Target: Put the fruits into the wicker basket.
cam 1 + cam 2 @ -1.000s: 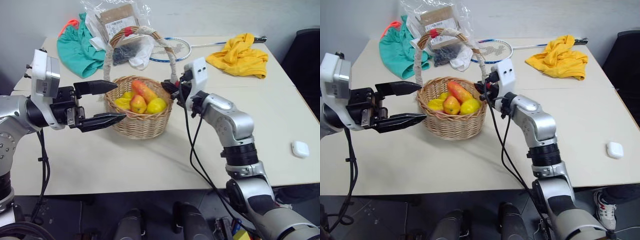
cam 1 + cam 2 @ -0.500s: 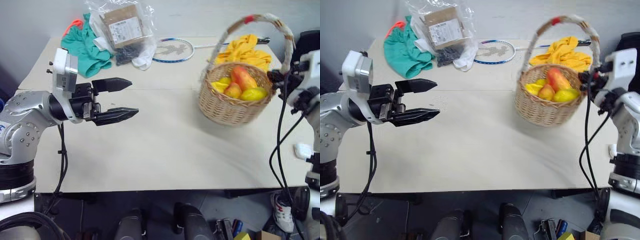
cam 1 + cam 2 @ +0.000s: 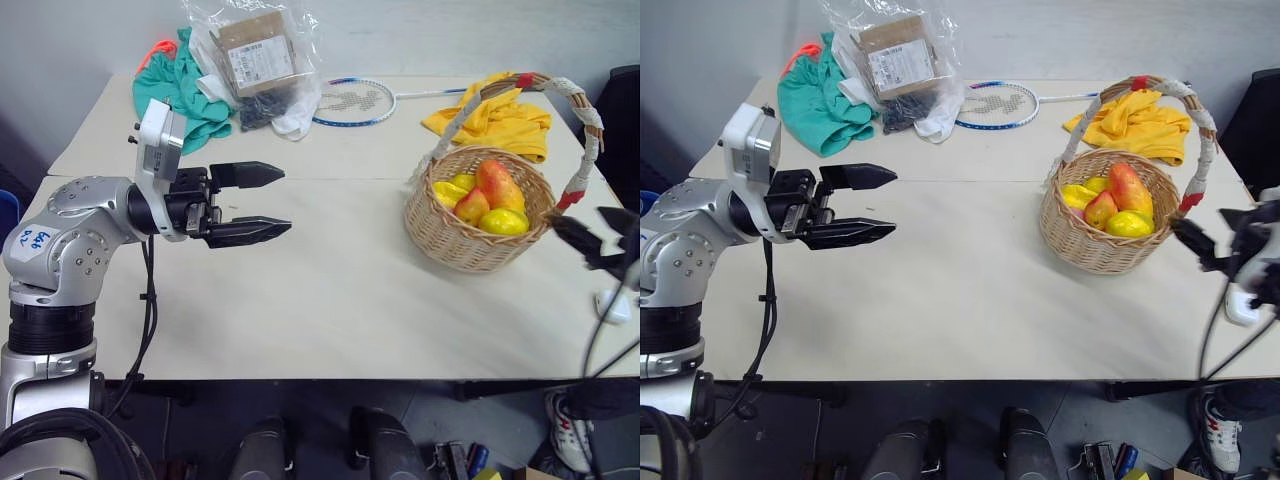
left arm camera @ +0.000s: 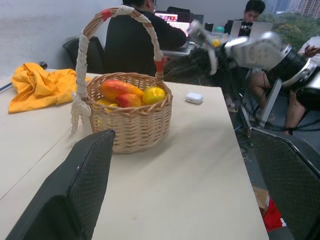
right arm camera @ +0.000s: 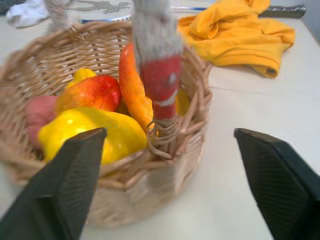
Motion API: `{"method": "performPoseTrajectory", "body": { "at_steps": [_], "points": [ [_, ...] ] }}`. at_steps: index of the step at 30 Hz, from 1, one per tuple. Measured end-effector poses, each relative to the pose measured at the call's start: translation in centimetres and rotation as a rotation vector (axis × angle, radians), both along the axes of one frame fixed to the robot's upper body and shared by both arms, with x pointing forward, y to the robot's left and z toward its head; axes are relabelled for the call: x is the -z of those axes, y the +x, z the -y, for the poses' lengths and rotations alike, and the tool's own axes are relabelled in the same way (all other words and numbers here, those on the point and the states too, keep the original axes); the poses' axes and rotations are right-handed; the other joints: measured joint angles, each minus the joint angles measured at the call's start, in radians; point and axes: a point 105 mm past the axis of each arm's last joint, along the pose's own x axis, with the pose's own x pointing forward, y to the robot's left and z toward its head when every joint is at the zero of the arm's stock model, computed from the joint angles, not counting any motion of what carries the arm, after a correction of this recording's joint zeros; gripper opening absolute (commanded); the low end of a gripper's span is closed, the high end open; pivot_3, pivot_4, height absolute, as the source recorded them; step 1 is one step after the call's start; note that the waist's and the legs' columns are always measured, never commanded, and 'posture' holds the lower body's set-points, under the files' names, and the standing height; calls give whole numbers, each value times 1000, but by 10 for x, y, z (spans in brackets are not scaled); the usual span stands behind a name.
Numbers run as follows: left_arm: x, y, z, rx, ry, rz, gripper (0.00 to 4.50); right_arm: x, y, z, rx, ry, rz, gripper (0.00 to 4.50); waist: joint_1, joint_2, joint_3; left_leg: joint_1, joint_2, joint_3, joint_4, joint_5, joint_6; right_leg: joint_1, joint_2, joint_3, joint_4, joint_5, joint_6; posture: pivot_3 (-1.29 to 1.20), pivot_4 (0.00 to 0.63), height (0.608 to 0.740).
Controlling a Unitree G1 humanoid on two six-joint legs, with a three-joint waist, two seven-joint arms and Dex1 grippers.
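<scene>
Since a second ago the wicker basket (image 3: 478, 222) has travelled from the middle of the bench (image 3: 330, 300) to its right side, and the right gripper (image 3: 597, 240) has let go of the handle and drawn back. That gripper now stands with its jaws spread wide and empty, just beside the basket, the red-tied foot of the handle (image 5: 160, 85) lying straight ahead between its fingers without touching them. Inside the basket sit the lemon (image 3: 504, 222) and the blushed round fruit (image 3: 471, 206), among other fruit. Well apart on the left, the left gripper (image 3: 258, 203) hangs over the bench, jaws open and holding nothing, pointing toward the basket. The right arm is clearly the nearer one. Judging by this, the fruits are already in place.
</scene>
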Motion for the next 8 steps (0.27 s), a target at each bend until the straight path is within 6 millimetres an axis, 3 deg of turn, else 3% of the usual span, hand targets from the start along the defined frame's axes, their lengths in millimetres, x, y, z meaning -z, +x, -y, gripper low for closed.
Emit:
{"method": "performPoseTrajectory", "body": {
  "at_steps": [3,8],
  "points": [
    [4,7,-14,-26,35,-10,4500,-27,-35,12,-52,-8,-39,4399,3,0,0,3,1,-2,0,-1,1,5,1,-2,-3,0,0,0,150,740],
    [-1,8,-35,-53,71,-9,4500,-30,-78,21,-168,-21,-189,4399,-2,-2,0,11,2,-2,-3,-5,3,14,2,-2,-8,0,0,0,150,740]
  ]
}}
